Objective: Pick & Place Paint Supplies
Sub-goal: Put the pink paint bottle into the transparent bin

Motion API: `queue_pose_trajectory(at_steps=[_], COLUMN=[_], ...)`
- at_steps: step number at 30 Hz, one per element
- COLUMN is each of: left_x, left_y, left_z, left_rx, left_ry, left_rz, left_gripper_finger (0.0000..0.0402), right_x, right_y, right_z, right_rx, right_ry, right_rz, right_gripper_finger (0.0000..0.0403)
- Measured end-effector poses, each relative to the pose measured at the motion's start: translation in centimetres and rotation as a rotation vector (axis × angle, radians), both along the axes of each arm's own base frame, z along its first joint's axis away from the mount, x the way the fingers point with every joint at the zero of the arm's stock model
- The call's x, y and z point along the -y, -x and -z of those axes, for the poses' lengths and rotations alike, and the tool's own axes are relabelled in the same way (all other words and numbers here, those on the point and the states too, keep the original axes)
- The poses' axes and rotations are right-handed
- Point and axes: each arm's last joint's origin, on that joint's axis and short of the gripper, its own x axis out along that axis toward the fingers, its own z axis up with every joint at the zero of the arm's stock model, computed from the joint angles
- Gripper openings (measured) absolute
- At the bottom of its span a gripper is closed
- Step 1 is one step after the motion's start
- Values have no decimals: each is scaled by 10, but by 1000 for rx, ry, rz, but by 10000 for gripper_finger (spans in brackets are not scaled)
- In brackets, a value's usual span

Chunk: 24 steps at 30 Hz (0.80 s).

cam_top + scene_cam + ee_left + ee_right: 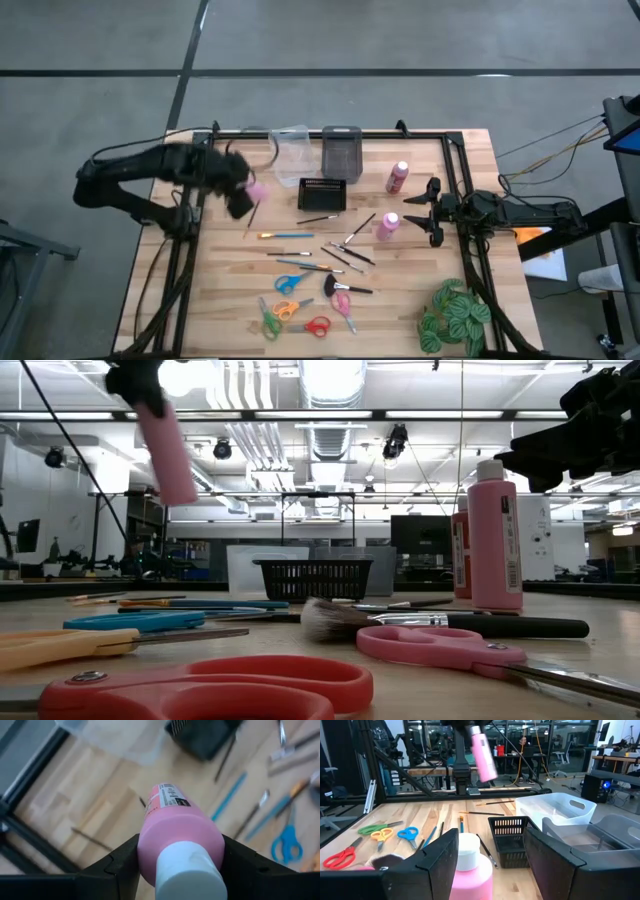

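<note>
- Your left gripper (243, 194) pinches a pink bottle (257, 189) and holds it up in the air over the left part of the desk (170, 280). The bottle hangs tilted, cap end in the gripper, so I think you are carrying it to a bin.
- Your right gripper (428, 210) is spread wide at the right side of the desk. A second pink bottle (387, 226) stands just in front of it, between the fingers in the wrist view, so a grab looks near.
- A third pink bottle (397, 177) stands upright near the black basket (341, 152).
- The brushes (345, 252) and scissors (292, 283) lie flat, spread over the middle and front of the desk. None are put away yet.
- The clear bin (290, 152) looks empty.
- The black basket looks empty too.
- The black basket (323, 194) sits in front of the clear and grey bins.
</note>
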Motion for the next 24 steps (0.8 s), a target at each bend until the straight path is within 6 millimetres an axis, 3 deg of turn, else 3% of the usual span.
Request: queue_pose_trajectory(at_steps=[6, 12, 19, 24], left_x=[-64, -122, -172, -202], left_y=[-15, -35, -74, -85], left_z=[5, 15, 13, 16], left_rx=[87, 31, -55, -70], left_ry=[10, 102, 86, 67], left_rz=[-110, -228, -193, -241], left_gripper_finger=[209, 210, 210, 210], right_x=[0, 0, 0, 0], right_y=[0, 0, 0, 0], right_z=[0, 0, 0, 0], right_rx=[0, 0, 0, 0], right_ry=[-1, -2, -1, -1], right_rz=[0, 0, 0, 0], right_gripper_finger=[221, 221, 221, 221])
